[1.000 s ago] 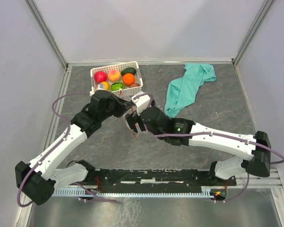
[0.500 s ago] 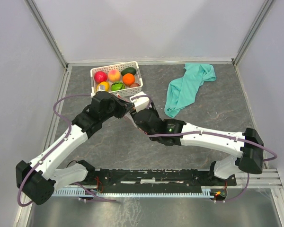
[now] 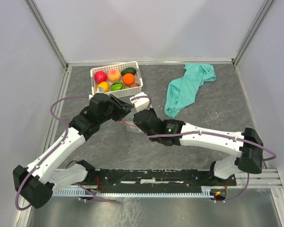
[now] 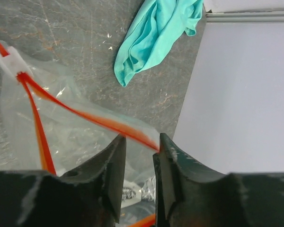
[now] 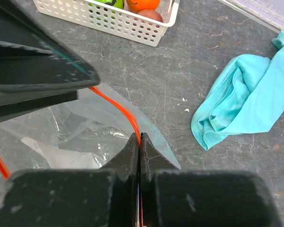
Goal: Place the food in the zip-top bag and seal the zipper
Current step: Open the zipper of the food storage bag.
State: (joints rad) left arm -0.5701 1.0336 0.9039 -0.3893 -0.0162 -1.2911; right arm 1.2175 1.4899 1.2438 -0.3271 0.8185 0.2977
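Left of the top view: white perforated plastic basket (image 3: 117, 92) holds all the small round toy fruits and vegetables (image 3: 114, 75); none bagged.

On its near side is the left gripper (image 4: 141, 145), jaws a narrow gap apart. The thin red-orange zipper strip (image 4: 85, 115) runs into that gap; can't tell if either finger bears on it.

The clear crinkly zip-top bag (image 5: 85, 127) hangs above the table between both wrists.

The right gripper (image 5: 139, 137) is pressed fully together, pinching the strip at the mouth edge. The crumpled teal cloth (image 3: 189, 87) is well off right.

Key relation: the strip's long axis runs roughly gripper to gripper, on the bag's basket side. The left arm is nearer the food, so I'd guess right holds and left fetches.

The top view hides the bag. Only the left wrist shows two strip halves diverging from one corner, so the mouth is unsealed.
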